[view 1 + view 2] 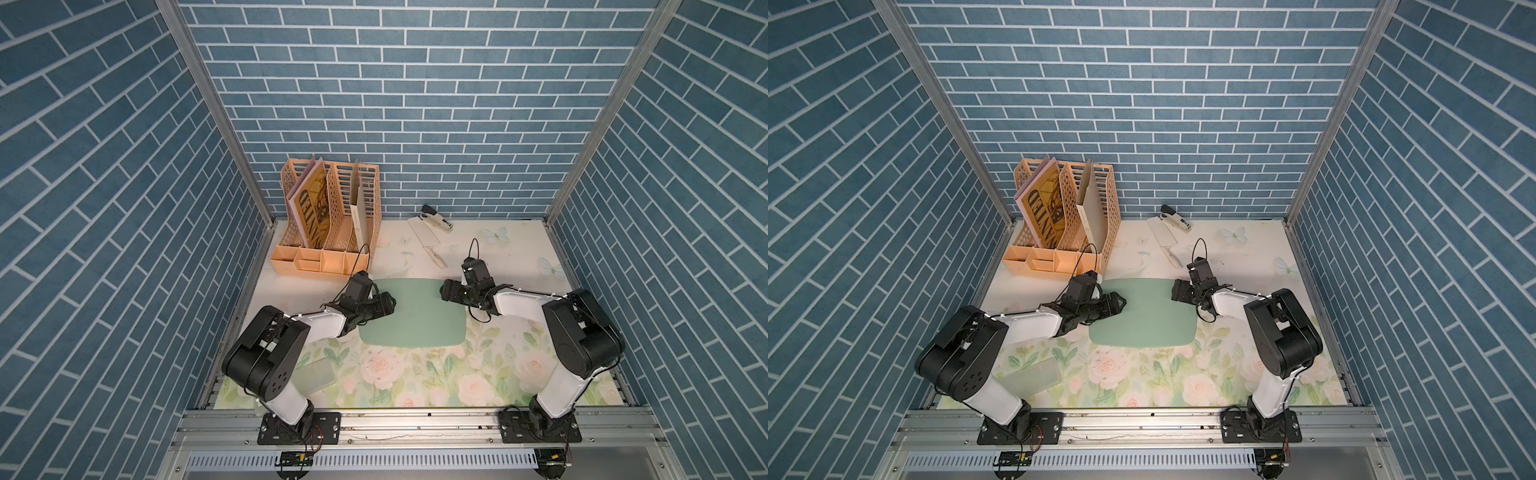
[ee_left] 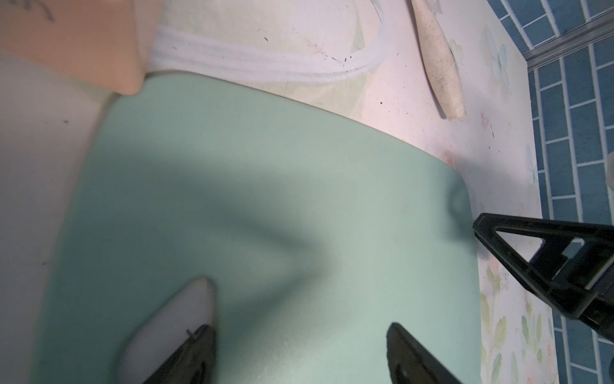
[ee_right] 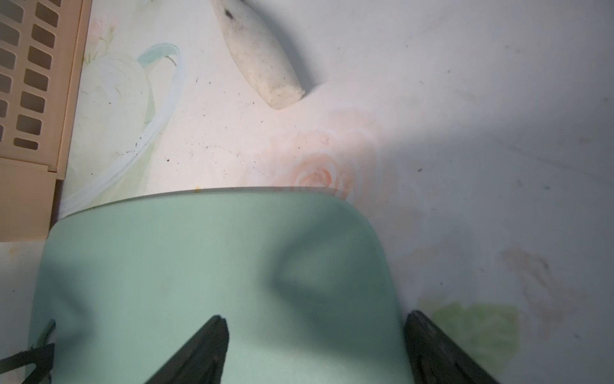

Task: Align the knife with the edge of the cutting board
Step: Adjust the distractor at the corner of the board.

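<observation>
A: Both empty: left gripper (image 1: 390, 302) and right gripper (image 1: 444, 291) hover, jaws apart, over the cutting board (image 1: 415, 324).
B: The knife (image 1: 428, 245)?
A: Flat beyond the board's far edge, near the stapler (image 1: 436, 218). Probably light, stiff, slick; I'd pinch the handle (image 3: 262, 60).

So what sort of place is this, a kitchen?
Probably a staged robot test booth, not a real kitchen: brick-print walls, arms bolted to a rail, and a stapler beside a knife.
</observation>
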